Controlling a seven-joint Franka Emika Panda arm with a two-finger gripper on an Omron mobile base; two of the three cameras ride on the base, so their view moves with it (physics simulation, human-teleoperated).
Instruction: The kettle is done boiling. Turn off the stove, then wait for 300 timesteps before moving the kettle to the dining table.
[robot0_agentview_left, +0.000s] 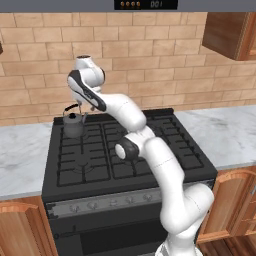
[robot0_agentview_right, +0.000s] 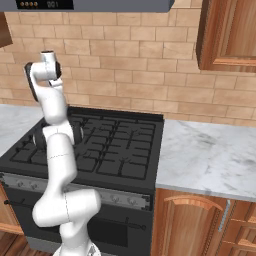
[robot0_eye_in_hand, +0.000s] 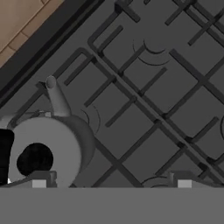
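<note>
The small dark grey kettle (robot0_agentview_left: 73, 125) stands on the back left burner of the black stove (robot0_agentview_left: 150, 145), its spout (robot0_eye_in_hand: 54, 98) pointing to the right. My gripper (robot0_agentview_left: 79, 106) hovers beside the kettle's arched handle and is open with nothing between its fingers. Seen from the hand, the kettle (robot0_eye_in_hand: 65, 144) with its lid knob (robot0_eye_in_hand: 35, 159) lies at the lower left, close to the left fingertip (robot0_eye_in_hand: 39, 181) and off the gripper's (robot0_eye_in_hand: 111, 181) centre line. A row of small knobs (robot0_agentview_left: 100, 202) runs along the grey front strip. The dining table is out of view.
Marble countertop flanks the stove on the left (robot0_agentview_left: 20, 150) and right (robot0_agentview_right: 210, 150). A brick wall (robot0_agentview_left: 150, 60) rises behind it. A wooden wall cabinet (robot0_agentview_right: 227, 35) hangs at the upper right, a hood (robot0_agentview_left: 145, 4) above. Wooden base cabinets (robot0_agentview_right: 195, 225) sit below the counter.
</note>
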